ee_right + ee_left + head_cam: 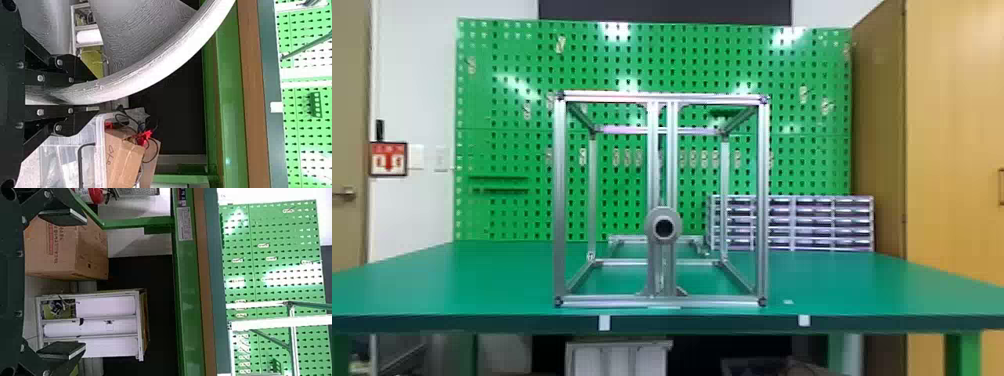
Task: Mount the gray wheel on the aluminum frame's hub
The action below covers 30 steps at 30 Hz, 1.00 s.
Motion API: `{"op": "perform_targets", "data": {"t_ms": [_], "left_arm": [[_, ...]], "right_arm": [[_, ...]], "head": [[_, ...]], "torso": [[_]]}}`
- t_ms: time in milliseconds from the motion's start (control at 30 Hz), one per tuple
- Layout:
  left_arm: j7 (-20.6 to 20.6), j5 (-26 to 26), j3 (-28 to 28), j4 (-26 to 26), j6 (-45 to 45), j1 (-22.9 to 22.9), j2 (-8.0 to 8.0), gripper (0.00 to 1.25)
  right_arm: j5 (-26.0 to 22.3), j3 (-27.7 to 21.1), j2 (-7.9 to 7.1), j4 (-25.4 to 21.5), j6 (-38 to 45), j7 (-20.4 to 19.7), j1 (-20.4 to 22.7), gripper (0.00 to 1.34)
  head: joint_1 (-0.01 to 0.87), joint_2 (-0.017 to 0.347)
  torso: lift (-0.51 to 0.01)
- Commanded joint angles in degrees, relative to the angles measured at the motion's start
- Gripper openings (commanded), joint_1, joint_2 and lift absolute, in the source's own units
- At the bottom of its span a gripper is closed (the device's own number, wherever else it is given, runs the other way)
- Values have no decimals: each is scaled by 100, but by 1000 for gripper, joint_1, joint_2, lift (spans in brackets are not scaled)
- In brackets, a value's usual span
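My right pincer (95, 94) grips the gray wheel (156, 66) by its rim, on the near side of the aluminum frame (560, 200); that frame's hub (663, 227) faces me, so I'd push forward (left pincer (84, 283) gapes empty, before the frame).

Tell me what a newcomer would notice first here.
In the head view, the silvery metal frame standing on the green table, with a round gray hub low on its front uprights. Behind it, the bright green pegboard catches the eye. In the right wrist view, the gray wheel stands out, its big curved rim pinched in the right claw.
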Motion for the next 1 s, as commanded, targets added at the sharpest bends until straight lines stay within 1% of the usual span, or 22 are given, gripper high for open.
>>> {"op": "perform_targets", "data": {"t_ms": [0,200,367,467,500,600,767,833,867,933,967], "left_arm": [[0,0,0,0,0,0,0,1086],[0,0,0,0,0,0,0,1086],[0,0,0,0,9,0,0,1086],[0,0,0,9,9,0,0,1086],[0,9,0,0,9,0,0,1086],[0,9,0,0,9,0,0,1086],[0,9,9,0,9,9,0,1086],[0,9,0,0,9,9,0,1086],[0,9,0,0,9,9,0,1086],[0,9,0,0,9,18,0,1086],[0,9,0,0,9,18,0,1086]], "right_arm": [[-24,24,-2,-87,44,0,0,239],[-68,59,-2,-447,396,-17,-9,239],[-226,200,-37,-913,923,-263,-53,238],[-314,323,-81,-1256,1257,-518,-79,238],[-428,384,-108,-1431,1485,-712,-105,236],[-490,569,-160,-1845,1898,-1204,-158,227],[-727,762,-213,-2346,2338,-1670,-307,209],[-868,850,-231,-2592,2654,-1907,-395,209],[-868,885,-240,-2662,2725,-1942,-430,209],[-1052,973,-257,-2882,2988,-2223,-527,209],[-1052,1008,-257,-2961,3041,-2285,-562,207]], "head": [[-5,6],[-5,6],[-5,6],[-5,6],[-5,6],[-5,6],[-5,6],[-5,6],[-5,6],[-5,6],[-5,6]], "torso": [[-499],[-499],[-499],[-499],[-499],[-499],[-499],[-499],[-499],[-499],[-499]]}}
